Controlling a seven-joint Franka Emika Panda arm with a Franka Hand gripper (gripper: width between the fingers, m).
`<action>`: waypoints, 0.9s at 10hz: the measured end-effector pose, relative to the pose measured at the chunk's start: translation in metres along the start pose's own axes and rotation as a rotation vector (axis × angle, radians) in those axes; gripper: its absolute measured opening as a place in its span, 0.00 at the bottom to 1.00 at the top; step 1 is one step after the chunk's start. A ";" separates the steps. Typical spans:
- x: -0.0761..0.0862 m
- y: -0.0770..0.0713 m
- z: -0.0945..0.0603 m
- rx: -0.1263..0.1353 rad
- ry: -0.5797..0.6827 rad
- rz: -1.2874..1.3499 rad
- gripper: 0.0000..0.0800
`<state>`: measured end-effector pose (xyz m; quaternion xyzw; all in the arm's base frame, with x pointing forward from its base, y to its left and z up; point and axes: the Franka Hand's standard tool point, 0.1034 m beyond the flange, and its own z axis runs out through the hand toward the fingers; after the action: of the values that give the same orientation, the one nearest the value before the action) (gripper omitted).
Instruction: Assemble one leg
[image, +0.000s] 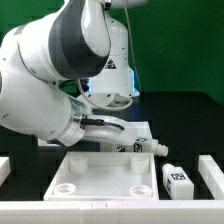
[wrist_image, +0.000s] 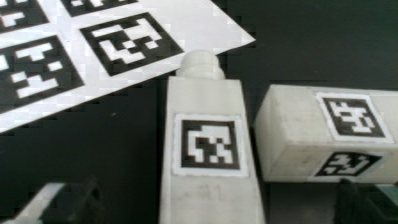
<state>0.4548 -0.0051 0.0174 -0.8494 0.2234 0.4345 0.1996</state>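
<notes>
A leg, a long white block with a square tag on its side and a narrow peg tip, lies on the dark table. In the wrist view it sits between my two dark fingers, with a gap on each side. My gripper is open around it and holds nothing. A second leg lies close beside it. In the exterior view my gripper is low over these legs, just behind the white square tabletop. A third leg lies to the exterior view's right of the tabletop.
The marker board lies just beyond the leg's tip in the wrist view. White parts lie at the exterior view's left edge and right edge. My arm fills the exterior view's left and middle.
</notes>
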 end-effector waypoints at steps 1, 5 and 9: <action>0.002 0.001 0.004 -0.002 0.004 -0.001 0.81; 0.003 0.001 0.007 -0.004 0.009 -0.009 0.52; -0.002 -0.004 0.003 -0.008 0.011 -0.020 0.35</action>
<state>0.4539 0.0007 0.0178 -0.8547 0.2144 0.4287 0.1995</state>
